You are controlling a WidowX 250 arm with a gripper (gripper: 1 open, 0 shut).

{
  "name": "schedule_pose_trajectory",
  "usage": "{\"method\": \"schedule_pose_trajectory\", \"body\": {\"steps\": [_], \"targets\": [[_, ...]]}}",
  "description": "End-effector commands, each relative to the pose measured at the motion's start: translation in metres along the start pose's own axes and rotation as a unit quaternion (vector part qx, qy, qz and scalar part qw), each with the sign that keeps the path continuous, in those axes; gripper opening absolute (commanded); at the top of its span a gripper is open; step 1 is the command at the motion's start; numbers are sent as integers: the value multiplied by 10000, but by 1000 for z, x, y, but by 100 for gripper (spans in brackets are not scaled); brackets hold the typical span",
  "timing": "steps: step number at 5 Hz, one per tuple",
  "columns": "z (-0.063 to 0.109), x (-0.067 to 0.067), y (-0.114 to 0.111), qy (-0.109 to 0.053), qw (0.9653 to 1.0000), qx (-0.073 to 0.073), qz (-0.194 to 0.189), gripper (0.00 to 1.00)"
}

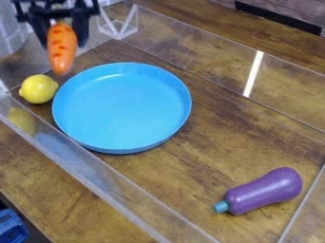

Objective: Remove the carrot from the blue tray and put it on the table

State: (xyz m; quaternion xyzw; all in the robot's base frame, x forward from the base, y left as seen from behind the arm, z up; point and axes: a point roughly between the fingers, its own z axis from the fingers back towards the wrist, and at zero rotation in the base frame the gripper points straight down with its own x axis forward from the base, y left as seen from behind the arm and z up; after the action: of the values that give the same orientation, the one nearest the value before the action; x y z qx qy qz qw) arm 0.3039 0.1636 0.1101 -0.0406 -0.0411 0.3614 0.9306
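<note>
The bench (pixel 191 180) is the largest thing here, dark brown wood-grain planks with a glossy sheen and clear acrylic walls standing along its edges. A bright streak of reflected light lies on the acrylic wall up and to the right of the blue tray (pixel 127 109).

The blue tray is a wide, round, shallow dish with a raised rim, resting flat on the bench left of centre. Its floor is bare; nothing lies in it.

Well away from the tray, toward the lower right corner of the bench, a purple eggplant (pixel 261 191) lies on its side, its paler stem end pointing toward the tray.

The gripper (pixel 57 23) is at the top left, up and to the left of the tray's far rim, and partly cut off by the picture's edge. Its dark fingers are closed on the upper end of the carrot (pixel 61 46).

The carrot hangs in the air from those fingers, roughly upright with its tapered orange tip pointing down, clear of the tray and above its upper left rim. It touches neither tray nor bench. Its green top cannot be made out among the fingers.

A yellow lemon (pixel 38 89) sits on the bench just beside the tray's left rim, below the hanging carrot.
</note>
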Motion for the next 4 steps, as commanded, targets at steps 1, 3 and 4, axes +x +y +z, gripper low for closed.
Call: {"method": "schedule_pose_trajectory", "body": {"steps": [1,3,4], "targets": [[16,13,13,-556,9984,34,-132,0],[-11,23,22,-879,9951,376,-251,0],[-17,24,15,-1003,9934,462,-321,0]]}}
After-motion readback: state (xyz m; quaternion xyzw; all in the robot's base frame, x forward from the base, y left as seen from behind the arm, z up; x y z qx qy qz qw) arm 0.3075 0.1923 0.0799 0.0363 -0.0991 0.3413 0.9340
